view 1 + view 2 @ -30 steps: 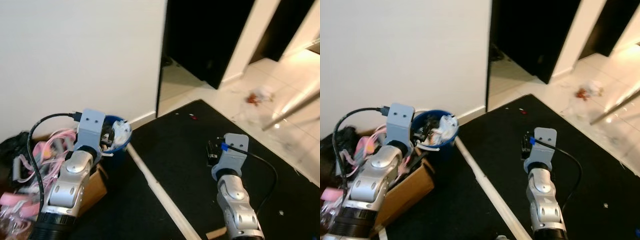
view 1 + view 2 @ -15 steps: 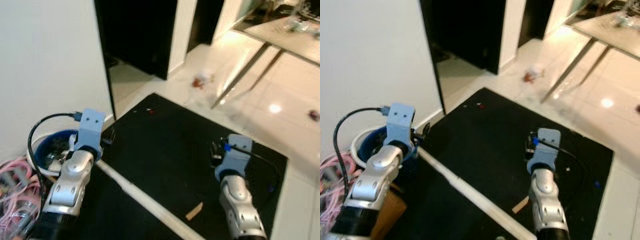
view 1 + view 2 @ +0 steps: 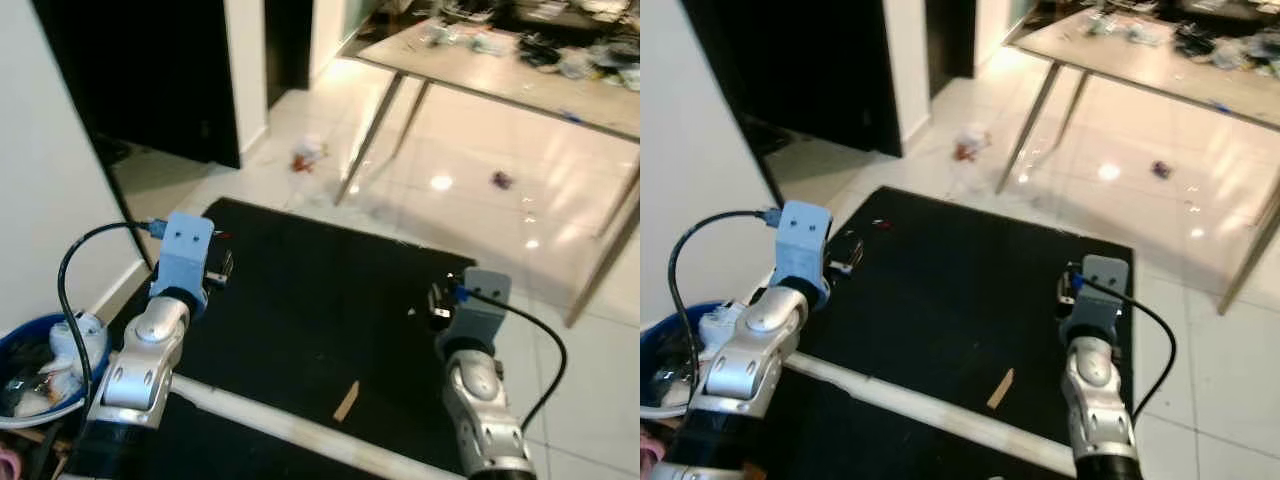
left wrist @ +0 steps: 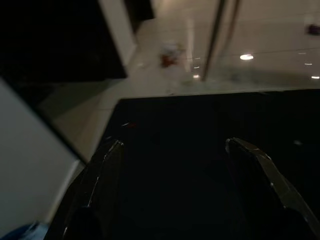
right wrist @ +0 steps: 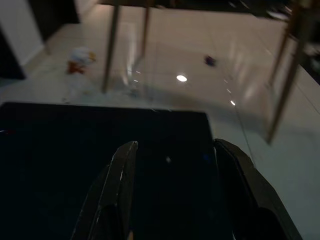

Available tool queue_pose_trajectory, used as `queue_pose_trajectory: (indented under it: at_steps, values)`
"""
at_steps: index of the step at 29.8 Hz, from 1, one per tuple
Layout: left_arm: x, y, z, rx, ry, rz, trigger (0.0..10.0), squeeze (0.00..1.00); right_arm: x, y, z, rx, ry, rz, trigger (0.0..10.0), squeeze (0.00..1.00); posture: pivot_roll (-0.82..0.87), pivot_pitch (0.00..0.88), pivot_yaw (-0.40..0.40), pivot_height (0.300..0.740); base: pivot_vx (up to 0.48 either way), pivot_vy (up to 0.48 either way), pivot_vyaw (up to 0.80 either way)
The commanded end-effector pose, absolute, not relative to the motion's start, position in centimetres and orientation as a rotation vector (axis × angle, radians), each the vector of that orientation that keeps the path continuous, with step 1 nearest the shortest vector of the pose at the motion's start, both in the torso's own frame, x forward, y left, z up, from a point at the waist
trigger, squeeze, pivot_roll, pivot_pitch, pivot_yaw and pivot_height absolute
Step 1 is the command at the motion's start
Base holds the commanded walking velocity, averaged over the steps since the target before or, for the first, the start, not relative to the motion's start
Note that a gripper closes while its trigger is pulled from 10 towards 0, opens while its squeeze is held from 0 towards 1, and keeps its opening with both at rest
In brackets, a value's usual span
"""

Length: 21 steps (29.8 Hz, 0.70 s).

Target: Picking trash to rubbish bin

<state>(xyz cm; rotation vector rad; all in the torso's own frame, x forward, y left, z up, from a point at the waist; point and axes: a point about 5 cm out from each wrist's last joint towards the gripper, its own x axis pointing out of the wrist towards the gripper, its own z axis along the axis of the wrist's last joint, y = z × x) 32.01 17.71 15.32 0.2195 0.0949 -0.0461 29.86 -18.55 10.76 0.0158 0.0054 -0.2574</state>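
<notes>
Bin: we see the blue rubbish bin (image 3: 40,375) at the robot's far left, by the white wall; it holds white crumpled scraps, so we judge some trash is already in.
Left claw: the left claw (image 4: 172,165) hangs over the black mat (image 3: 330,300), fingers spread wide, nothing between them.
Right claw: the right claw (image 5: 172,167) is also over the mat, near its edge toward the tiles; fingers spread, empty.
Trash left, item one: a red-and-white crumpled wrapper (image 3: 306,155) lies on the tiled floor (image 3: 470,210) beyond the mat, just beside a metal leg of the desk (image 3: 500,70).
Trash left, item two: a small dark scrap (image 3: 501,180) sits on the tiles under the desk, well apart from the wrapper.
Trash left, item three: a thin tan strip (image 3: 346,401) lies on the mat between the two arms, near a long white bar (image 3: 290,430); we cannot tell what it is.
Small bits: a red speck (image 3: 880,224) shows on the mat's far part.
Progress: we judge the task partly done; several pieces remain on the floor.
Next: we expect an approach to one of the remaining pieces, then a carry to the bin.
</notes>
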Motion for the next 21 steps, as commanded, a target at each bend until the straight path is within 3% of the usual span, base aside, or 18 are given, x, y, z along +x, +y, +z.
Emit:
queue_pose_trajectory:
  at_steps: [1,21]
  values:
    - [31.89,17.62,14.88,0.229,0.108,-0.054,10.0,0.00,29.60,-18.48,9.94,0.035,0.043,-0.264,10.0,0.00,0.00,0.119,0.025,0.740,0.000,0.000,-0.80]
    - [31.69,17.04,14.52,0.185,0.134,-0.104,10.0,0.00,29.44,-18.34,9.73,0.050,0.052,-0.237,10.0,0.00,0.00,0.127,0.026,0.740,0.000,0.000,-0.75]
